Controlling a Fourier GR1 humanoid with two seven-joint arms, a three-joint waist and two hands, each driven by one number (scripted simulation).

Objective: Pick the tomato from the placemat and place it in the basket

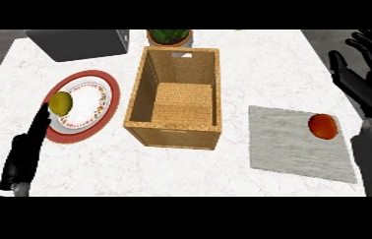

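A red tomato (323,126) lies on the grey placemat (291,152) at the right of the counter. The woven basket (138,93) stands in the middle, with nothing inside it. My right hand (352,78) is at the right edge, open with fingers straight and pointing up, just above and right of the tomato and apart from it. At the lower left edge my left hand (23,154) is open, its fingers stretched toward the plate.
A red-rimmed plate (98,107) at the left carries a yellow-green fruit (60,103). A grey box (80,42) sits at the back left. A potted plant (170,36) stands behind the basket.
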